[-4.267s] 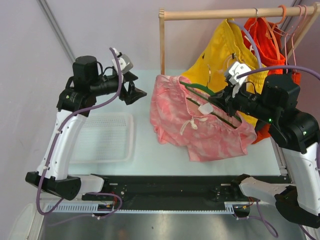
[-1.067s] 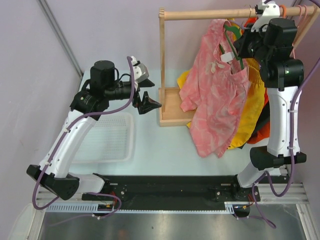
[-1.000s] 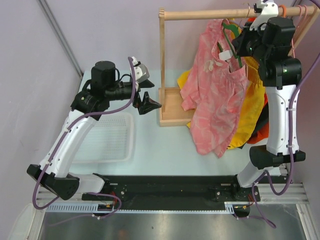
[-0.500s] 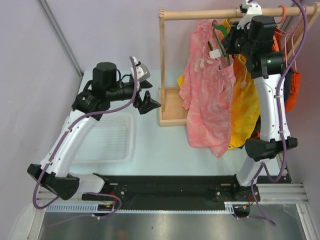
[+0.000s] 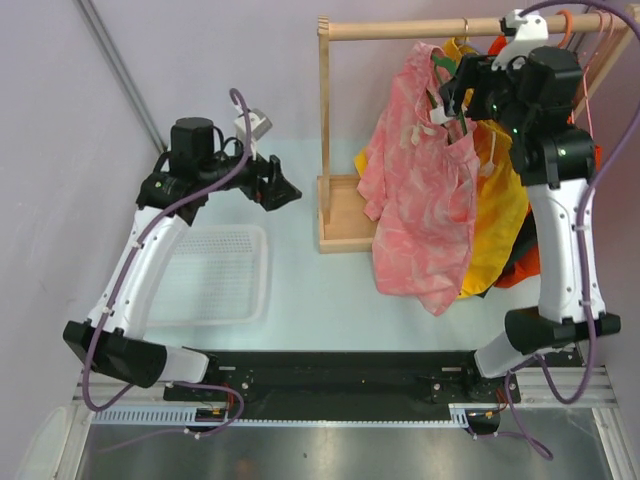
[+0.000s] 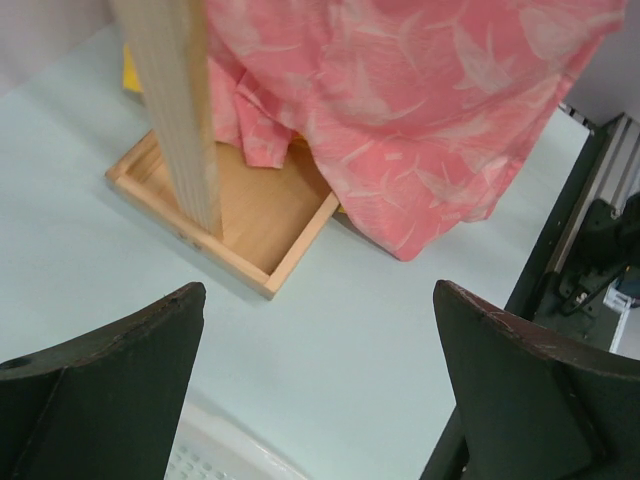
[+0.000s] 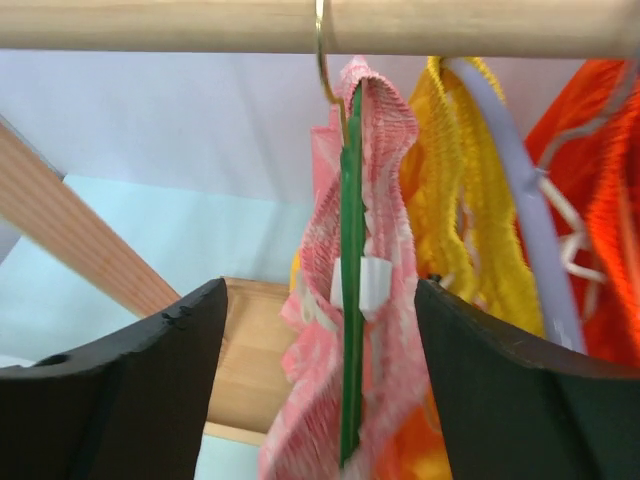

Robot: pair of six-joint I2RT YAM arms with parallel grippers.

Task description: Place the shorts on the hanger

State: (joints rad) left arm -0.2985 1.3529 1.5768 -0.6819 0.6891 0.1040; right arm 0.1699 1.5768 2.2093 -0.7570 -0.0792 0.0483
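The shorts [image 5: 420, 190] are seen draped on the hanger [image 7: 350, 250], whose hook is set over the wooden rail [image 5: 400, 28]. The right gripper [image 7: 318, 295] is spread open on both sides of the hanger, and the left gripper [image 6: 315, 290] is open and empty. Only the withdrawal is judged to remain.

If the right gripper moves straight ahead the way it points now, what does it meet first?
Probably the green hanger with the pink shorts on it, centred between the open fingers.

Pink shorts [image 5: 420, 220] with paler mottled pattern, green hanger [image 7: 350, 250], yellow shorts [image 5: 500, 205], orange-red shorts [image 7: 600, 200], lavender hanger [image 7: 518, 180]
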